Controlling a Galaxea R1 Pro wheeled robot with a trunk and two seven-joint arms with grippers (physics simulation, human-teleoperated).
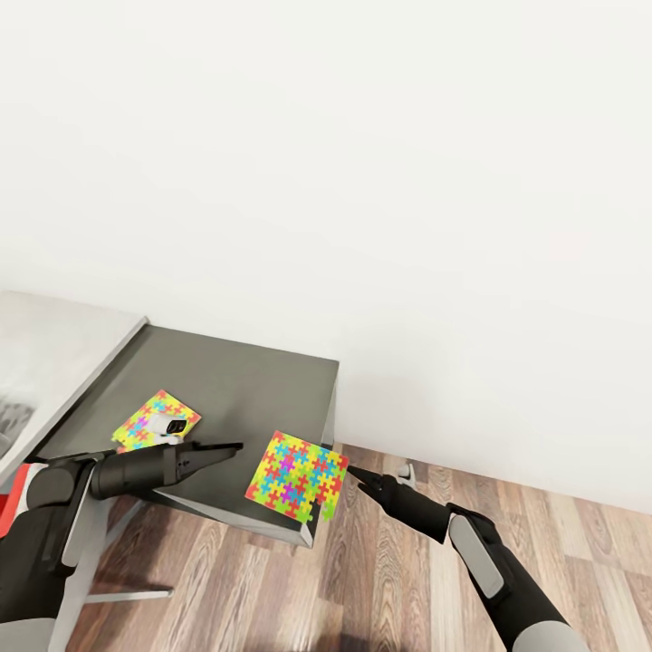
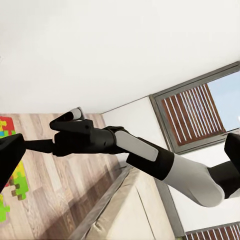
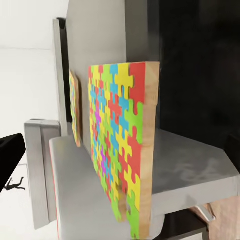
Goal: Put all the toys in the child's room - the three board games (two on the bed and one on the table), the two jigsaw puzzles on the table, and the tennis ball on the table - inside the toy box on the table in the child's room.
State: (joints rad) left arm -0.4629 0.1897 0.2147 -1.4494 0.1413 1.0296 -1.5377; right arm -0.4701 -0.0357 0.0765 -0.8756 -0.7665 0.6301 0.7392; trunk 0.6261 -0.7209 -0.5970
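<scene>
Two jigsaw puzzles lie on the table's lower dark grey section (image 1: 244,380). One puzzle (image 1: 297,475) overhangs the near corner, and the right wrist view shows it edge-on (image 3: 117,145). My right gripper (image 1: 378,471) is open just to its right, with one fingertip (image 1: 351,470) at the puzzle's edge and the other splayed away. The second puzzle (image 1: 145,421) lies further left, partly covered by my left wrist. My left gripper (image 1: 237,446) hovers open between the two puzzles. The toy box, board games and tennis ball are out of view.
The higher pale grey desk top (image 1: 54,353) runs off to the left. A bare white wall stands behind the table. Wood plank floor (image 1: 453,561) lies under my right arm. A red object (image 1: 7,503) peeks in at the left edge. The left wrist view shows a slatted window (image 2: 187,112).
</scene>
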